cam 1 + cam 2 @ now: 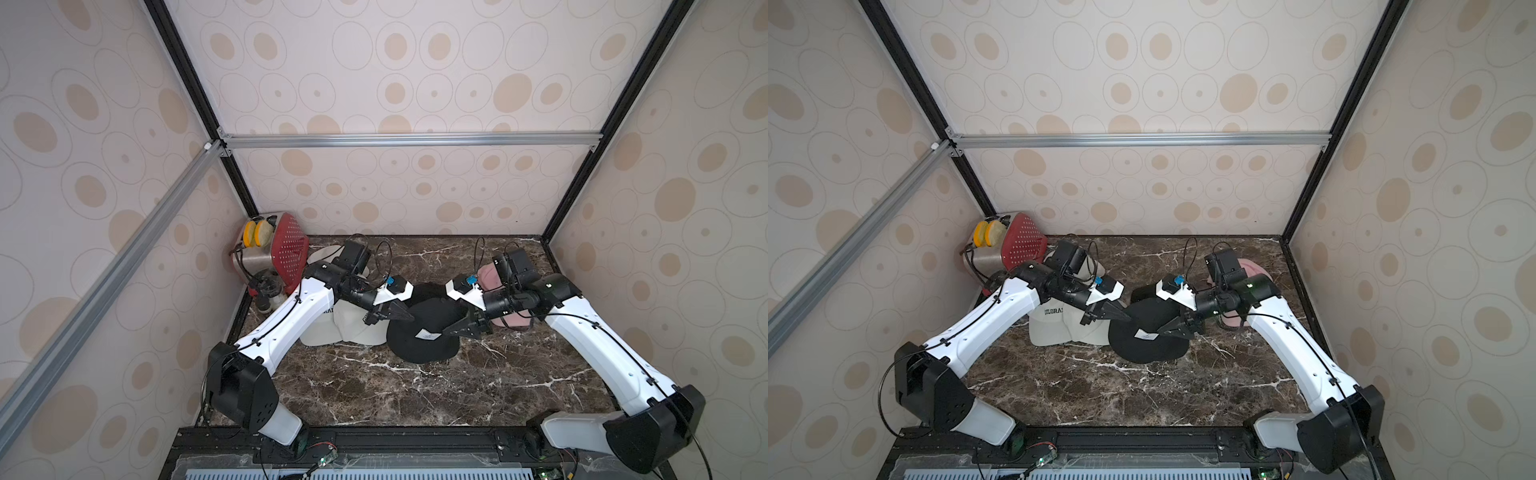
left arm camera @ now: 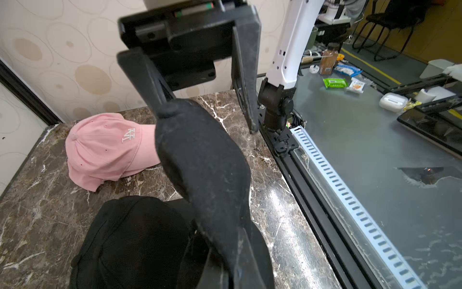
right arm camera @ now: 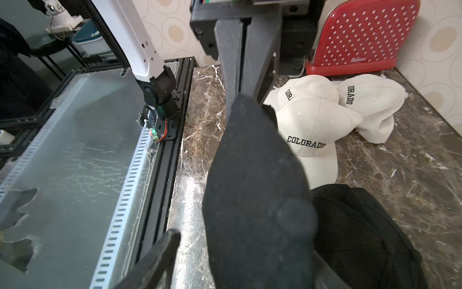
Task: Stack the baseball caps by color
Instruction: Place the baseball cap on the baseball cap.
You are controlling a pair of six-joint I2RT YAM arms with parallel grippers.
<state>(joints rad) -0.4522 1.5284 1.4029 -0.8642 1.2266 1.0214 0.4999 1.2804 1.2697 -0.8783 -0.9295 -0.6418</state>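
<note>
The left gripper (image 3: pixel 246 90) is closed on an edge of a black cap (image 1: pixel 424 336). The right gripper (image 2: pixel 208 120) is spread wide, one finger against that cap, which is held aloft, well apart from the red toaster (image 3: pixel 362 37) and partly over a second black cap (image 2: pixel 130 245). White caps (image 3: pixel 312 125) are heaped loosely just beside the toaster, one pink cap lying farthest from it; the black stack is judged unfinished.

Soft, even light filled the enclosure and left only faint shadows, while white glare streaked the polished bench (image 3: pixel 190 190) in both wrist views, where the close black cap (image 2: pixel 205 175) looked blurred and straight lines bent near the edges.
</note>
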